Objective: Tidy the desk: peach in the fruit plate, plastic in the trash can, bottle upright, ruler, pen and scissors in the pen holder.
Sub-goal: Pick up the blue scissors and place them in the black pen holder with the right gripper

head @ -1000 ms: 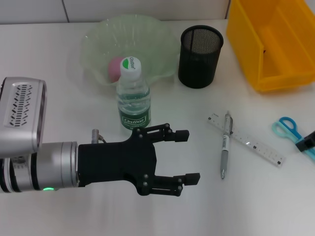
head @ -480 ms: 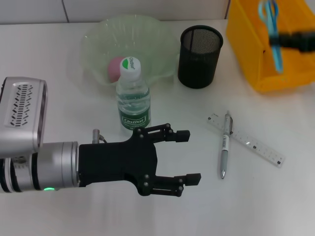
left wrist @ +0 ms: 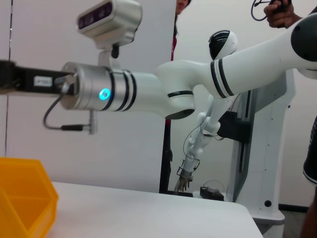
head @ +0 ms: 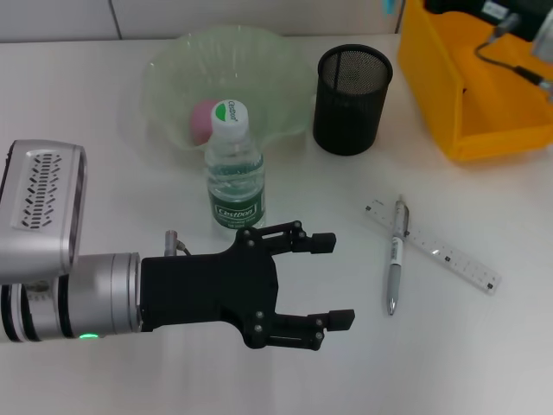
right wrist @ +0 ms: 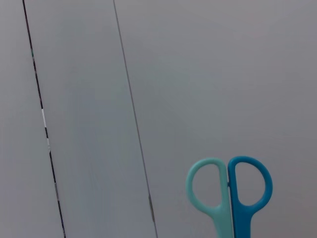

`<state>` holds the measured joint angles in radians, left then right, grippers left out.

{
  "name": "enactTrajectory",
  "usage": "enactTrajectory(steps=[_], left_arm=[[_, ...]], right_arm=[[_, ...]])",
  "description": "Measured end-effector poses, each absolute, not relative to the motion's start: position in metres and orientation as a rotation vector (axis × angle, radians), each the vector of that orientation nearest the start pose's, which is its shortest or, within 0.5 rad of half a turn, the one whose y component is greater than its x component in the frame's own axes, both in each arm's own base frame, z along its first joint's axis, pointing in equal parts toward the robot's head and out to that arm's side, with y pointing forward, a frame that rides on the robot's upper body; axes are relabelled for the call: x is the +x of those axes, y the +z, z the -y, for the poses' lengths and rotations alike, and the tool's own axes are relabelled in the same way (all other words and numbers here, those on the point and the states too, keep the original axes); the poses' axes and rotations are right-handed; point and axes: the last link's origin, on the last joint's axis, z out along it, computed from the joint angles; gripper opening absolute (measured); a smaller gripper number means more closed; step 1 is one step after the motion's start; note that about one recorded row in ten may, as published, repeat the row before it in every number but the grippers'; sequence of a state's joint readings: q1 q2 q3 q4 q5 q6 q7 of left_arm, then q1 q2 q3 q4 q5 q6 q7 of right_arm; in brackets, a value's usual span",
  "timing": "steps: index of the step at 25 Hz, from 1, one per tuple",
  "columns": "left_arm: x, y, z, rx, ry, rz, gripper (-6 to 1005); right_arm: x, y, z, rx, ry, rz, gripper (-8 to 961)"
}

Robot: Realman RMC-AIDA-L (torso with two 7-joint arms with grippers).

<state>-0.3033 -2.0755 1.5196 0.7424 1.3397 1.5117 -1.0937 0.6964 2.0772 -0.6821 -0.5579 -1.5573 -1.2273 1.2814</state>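
Note:
My left gripper (head: 335, 281) hovers open and empty over the table's front, just in front of the upright water bottle (head: 233, 169). The pink peach (head: 202, 118) lies in the pale green fruit plate (head: 173, 60) behind the bottle. The black mesh pen holder (head: 352, 99) stands to the plate's right. A silver pen (head: 396, 255) lies across a clear ruler (head: 449, 257) on the right of the table. My right arm (head: 518, 22) reaches high at the back right. It holds the scissors (right wrist: 230, 193) aloft, their teal and blue handles seen against a wall. Some plastic is in view.
A yellow bin (head: 484, 78) stands at the back right beside the pen holder, and its corner (left wrist: 25, 198) shows in the left wrist view. That view also shows my right arm (left wrist: 148, 94) stretched out above the table.
The scissors left the table's right edge, rose over the yellow bin, and have passed out of the top of the head view with the right arm. My left gripper barely moved.

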Motion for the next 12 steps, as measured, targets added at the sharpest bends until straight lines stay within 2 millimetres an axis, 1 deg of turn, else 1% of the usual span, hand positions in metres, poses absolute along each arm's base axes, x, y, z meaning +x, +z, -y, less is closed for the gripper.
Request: enactTrajectory(steps=[1,2,5,6,7,8,12], left_arm=[[-0.216,-0.065,-0.255,-2.923,-1.010,0.176,842],[-0.216,-0.065,-0.255,-2.922,-1.011,0.173,842],[-0.216,-0.065,-0.255,-2.921,-1.012,0.169,842],[-0.216,-0.065,-0.255,-2.921,-1.012,0.169,842],[-0.216,-0.065,-0.254,-2.920,-1.012,0.167,842],[-0.217,-0.065,-0.254,-2.919,-1.011,0.165,842],[-0.218,-0.065,-0.253,-2.916,-1.010,0.161,842]], right_arm=[[0.201,0.020,-0.425,-2.258,0.979,-0.540,216],[0.201,0.020,-0.425,-2.258,0.979,-0.540,216],[0.203,0.005,-0.428,-2.269,0.910,-0.536,216],[0.203,0.005,-0.428,-2.269,0.910,-0.536,216],[0.204,-0.005,-0.429,-2.278,0.875,-0.536,216],[0.204,-0.005,-0.429,-2.278,0.875,-0.536,216],[0.211,-0.020,-0.425,-2.285,0.832,-0.558,215]])
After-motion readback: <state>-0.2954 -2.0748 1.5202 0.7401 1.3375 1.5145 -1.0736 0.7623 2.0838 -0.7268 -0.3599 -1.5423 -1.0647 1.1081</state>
